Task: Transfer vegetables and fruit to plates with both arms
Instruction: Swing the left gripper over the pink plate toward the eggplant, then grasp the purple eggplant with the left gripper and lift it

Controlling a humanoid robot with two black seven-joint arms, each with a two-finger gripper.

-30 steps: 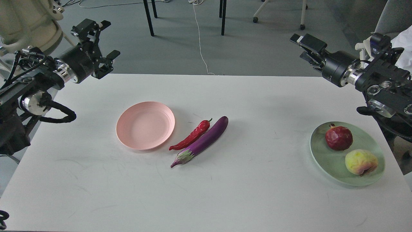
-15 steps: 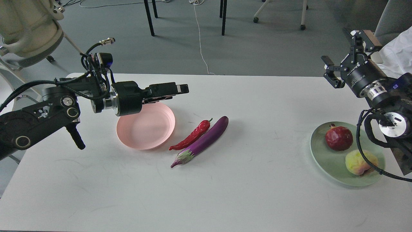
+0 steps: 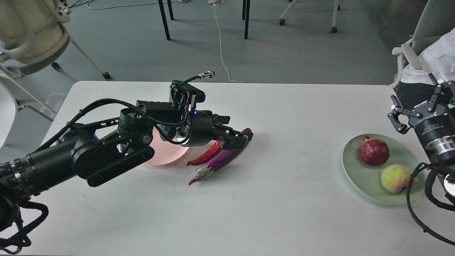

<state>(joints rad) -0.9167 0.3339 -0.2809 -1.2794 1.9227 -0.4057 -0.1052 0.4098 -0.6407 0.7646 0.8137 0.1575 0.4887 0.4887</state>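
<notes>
The purple eggplant [image 3: 217, 161] and the red chili pepper [image 3: 205, 155] lie side by side at mid-table, right of the pale pink plate [image 3: 164, 157], which my left arm mostly hides. My left gripper [image 3: 235, 132] is open and low over the far ends of the chili and eggplant; I cannot tell if it touches them. The dark red pomegranate [image 3: 374, 152] and the yellow-green fruit [image 3: 396, 177] sit on the pale green plate [image 3: 355, 177] at the right. My right gripper [image 3: 417, 103] is open and empty, raised beyond that plate's far right side.
The white table [image 3: 270, 206] has its far edge just behind my left wrist. Beyond it are chair and table legs and a white cable [image 3: 221, 49] on the floor. A cream chair [image 3: 28, 32] stands at far left, a grey chair with white cloth [image 3: 430, 53] at far right.
My left arm has swung in from the table's left corner, across the pink plate, down to the chili and eggplant. My right arm has pulled back to the right and lowered.
</notes>
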